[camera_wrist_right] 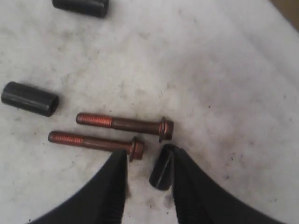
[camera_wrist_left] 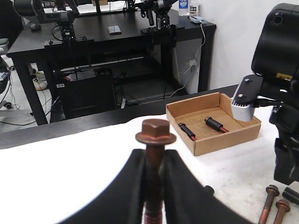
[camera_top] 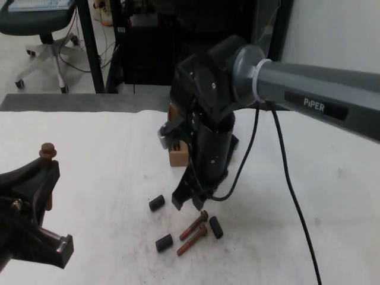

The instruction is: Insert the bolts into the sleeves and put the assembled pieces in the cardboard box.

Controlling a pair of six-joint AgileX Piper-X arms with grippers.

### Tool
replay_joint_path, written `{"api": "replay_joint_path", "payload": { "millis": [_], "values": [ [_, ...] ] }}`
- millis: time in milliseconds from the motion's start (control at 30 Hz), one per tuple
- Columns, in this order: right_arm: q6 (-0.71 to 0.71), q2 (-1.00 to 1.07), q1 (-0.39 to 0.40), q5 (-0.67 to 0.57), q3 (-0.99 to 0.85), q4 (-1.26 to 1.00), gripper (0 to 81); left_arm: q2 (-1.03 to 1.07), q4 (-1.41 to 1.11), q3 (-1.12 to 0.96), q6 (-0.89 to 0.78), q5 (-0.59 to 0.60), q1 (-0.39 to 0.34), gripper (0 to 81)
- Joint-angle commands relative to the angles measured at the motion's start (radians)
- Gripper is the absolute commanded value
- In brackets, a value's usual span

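On the white bench (camera_top: pixel 95 136) we see the big right arm (camera_top: pixel 208 119) bent down over the middle. Behind it sits the cardboard box (camera_wrist_left: pixel 224 137), and two assembled pieces (camera_wrist_left: pixel 215 123) lie inside it. The left gripper (camera_wrist_left: pixel 153 161) is at the left side. Its fingers pinch one bolt (camera_wrist_left: pixel 155 136) by the stem, and the bolt stands straight up with its head on top. The right gripper (camera_wrist_right: pixel 146 157) hangs low over the loose parts. Its fingers are spread apart, and one sleeve (camera_wrist_right: pixel 162 173) lies ahead of them, not squeezed yet. Just beside that sleeve lie two loose bolts (camera_wrist_right: pixel 124 124), side by side. Two more sleeves (camera_wrist_right: pixel 29 99) lie near them.

We think the sleeve is hard, light and smooth. It is round, so it can roll or slip away. The best place to hold it is across the middle of its round side, so one end stays free for the bolt. The bolts are coppery red, with a wide head and tiny ridges at the other end. The sleeves are short black tubes.
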Motion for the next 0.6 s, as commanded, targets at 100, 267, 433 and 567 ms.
{"api": "replay_joint_path", "payload": {
  "millis": [100, 267, 433, 567],
  "values": [
    [0.072, -0.012, -0.003, -0.006, 0.029, 0.051, 30.2, -0.009, -0.007, -0.008, 0.008, -0.01, 0.002, 0.3],
    [0.072, -0.012, -0.003, -0.006, 0.103, 0.031, 30.2, -0.009, -0.007, -0.008, 0.008, -0.01, 0.002, 0.3],
    [0.096, -0.012, -0.003, -0.006, 0.183, -0.029, 30.2, -0.009, -0.007, -0.008, 0.008, -0.01, 0.002, 0.3],
    [0.097, -0.012, -0.003, -0.006, 0.203, -0.066, 30.2, -0.009, -0.007, -0.008, 0.008, -0.01, 0.002, 0.3]
  ]
}}
